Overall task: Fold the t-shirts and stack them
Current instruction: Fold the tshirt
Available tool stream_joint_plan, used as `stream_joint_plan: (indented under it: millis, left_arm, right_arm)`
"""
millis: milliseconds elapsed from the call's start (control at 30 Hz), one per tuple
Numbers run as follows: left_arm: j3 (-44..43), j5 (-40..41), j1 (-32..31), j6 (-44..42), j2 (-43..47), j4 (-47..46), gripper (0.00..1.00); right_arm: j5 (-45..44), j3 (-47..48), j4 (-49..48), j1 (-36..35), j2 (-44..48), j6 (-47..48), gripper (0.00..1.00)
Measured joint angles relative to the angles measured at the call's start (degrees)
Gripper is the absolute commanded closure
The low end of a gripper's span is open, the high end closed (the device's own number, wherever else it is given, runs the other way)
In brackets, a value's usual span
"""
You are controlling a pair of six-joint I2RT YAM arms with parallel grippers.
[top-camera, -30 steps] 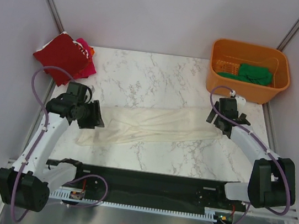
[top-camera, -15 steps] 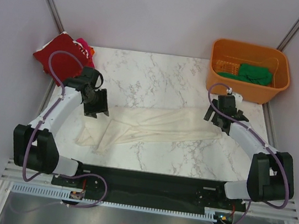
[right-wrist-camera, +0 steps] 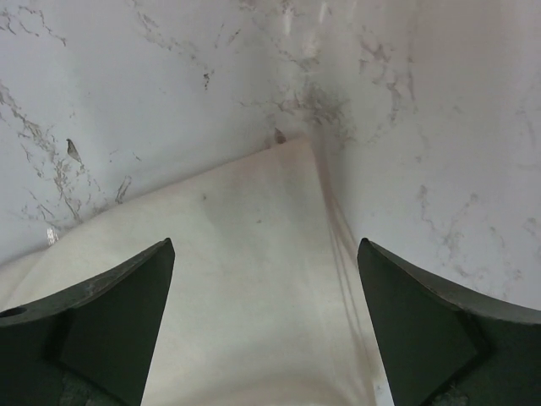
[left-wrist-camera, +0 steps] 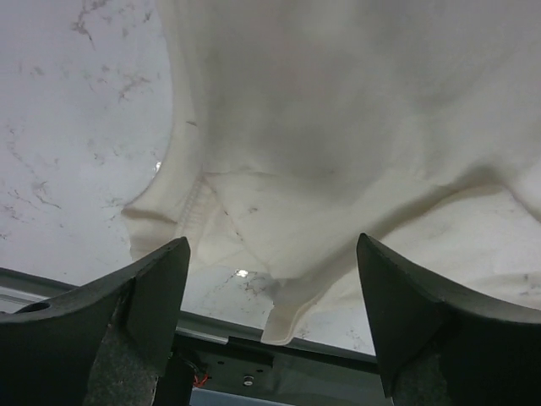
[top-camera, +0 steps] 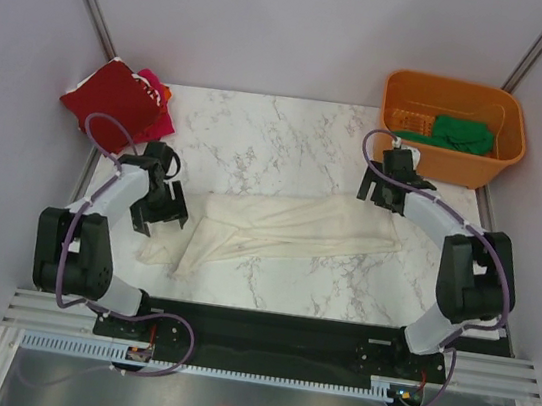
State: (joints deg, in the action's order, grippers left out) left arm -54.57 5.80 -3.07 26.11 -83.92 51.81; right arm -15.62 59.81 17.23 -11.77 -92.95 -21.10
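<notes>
No text, label, brand, number or sign can be read in any view. The cream shirt (top-camera: 288,228), the red shirt (top-camera: 114,100) and the tub all show plain surfaces, and the table shows only grey marble veining.
</notes>
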Motion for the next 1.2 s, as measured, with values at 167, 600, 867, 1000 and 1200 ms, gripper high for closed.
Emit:
stream_joint_plan:
  millis: [167, 600, 867, 1000, 1200]
  left_arm:
    - [1.22, 0.15, 0.79, 0.09, -0.09, -1.49, 0.03]
    - [-2.51, -3.78, 0.13, 0.02, -13.49, -2.05, 0.98]
    - [-14.12, -2.58, -0.98, -0.74, -23.06, 4.26, 0.98]
    - [-30.10, -0.87, -2.71, -1.88, -33.05, 5.14, 0.98]
    - [-61.13, -1.75, -6.58, -4.52, -50.66, 4.90, 0.98]
  right_arm:
    - [3.91, 3.52, 1.29, 0.00, -8.55, 1.36, 0.02]
    - [5.64, 4.39, 1.18, 0.15, -12.09, 3.61, 0.76]
    - [9.55, -0.76, -3.56, 0.46, -8.72, 2.29, 1.00]
    - [17.88, -8.83, -6.69, 0.68, -2.73, -0.55, 1.00]
    - [30.16, -24.13, -6.51, -5.35, 12.39, -9.27, 1.00]
